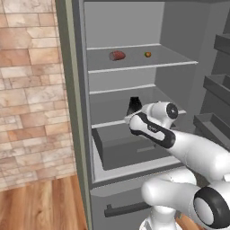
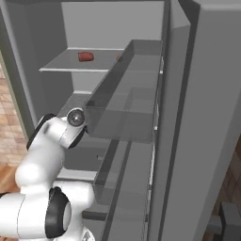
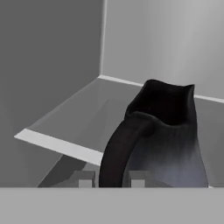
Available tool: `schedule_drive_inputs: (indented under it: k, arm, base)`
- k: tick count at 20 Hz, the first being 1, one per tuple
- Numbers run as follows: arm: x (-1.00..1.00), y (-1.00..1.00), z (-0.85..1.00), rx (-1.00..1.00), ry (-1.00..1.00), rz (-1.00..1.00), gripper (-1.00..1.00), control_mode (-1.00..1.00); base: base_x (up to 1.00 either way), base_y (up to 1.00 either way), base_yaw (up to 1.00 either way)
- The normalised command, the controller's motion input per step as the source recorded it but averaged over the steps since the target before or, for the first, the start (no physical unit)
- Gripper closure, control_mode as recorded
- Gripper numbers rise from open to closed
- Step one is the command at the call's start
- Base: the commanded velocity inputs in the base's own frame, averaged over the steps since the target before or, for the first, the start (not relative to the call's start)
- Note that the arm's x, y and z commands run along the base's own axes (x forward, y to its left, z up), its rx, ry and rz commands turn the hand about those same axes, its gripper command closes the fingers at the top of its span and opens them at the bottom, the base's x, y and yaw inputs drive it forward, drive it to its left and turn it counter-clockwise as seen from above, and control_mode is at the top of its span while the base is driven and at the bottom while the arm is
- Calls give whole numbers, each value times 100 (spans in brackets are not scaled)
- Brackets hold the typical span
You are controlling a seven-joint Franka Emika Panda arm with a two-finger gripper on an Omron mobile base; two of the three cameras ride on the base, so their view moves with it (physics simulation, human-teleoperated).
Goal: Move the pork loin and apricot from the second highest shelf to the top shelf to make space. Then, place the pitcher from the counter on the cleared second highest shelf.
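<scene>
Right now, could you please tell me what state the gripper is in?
Gripper: shut on the pitcher, its fingertips either side of the handle, over the second highest shelf.

On the top shelf (image 1: 179, 57) the pork loin (image 1: 117, 55) lies left of the apricot (image 1: 148, 54). Below it, my arm (image 1: 179, 143) reaches onto the second highest shelf (image 1: 103, 101), still holding the pitcher (image 1: 133, 105).

Flat, even rendered light w/ soft shading inside the fridge (image 1: 179, 27), no glare, slightly low-res & blurry throughout.
</scene>
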Motion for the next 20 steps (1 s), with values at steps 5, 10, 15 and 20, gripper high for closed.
schedule_drive_inputs:
  k: [5,10,15,20]
  arm:
    - [38,0,18,0,0,0,100,-100]
    - [39,0,17,0,0,0,100,-100]
    - [35,0,6,0,-2,0,100,-100]
    - [8,0,4,0,-16,0,100,-100]
  base:
    - [0,0,0]
    - [0,0,0]
    - [0,0,0]
    - [0,0,0]
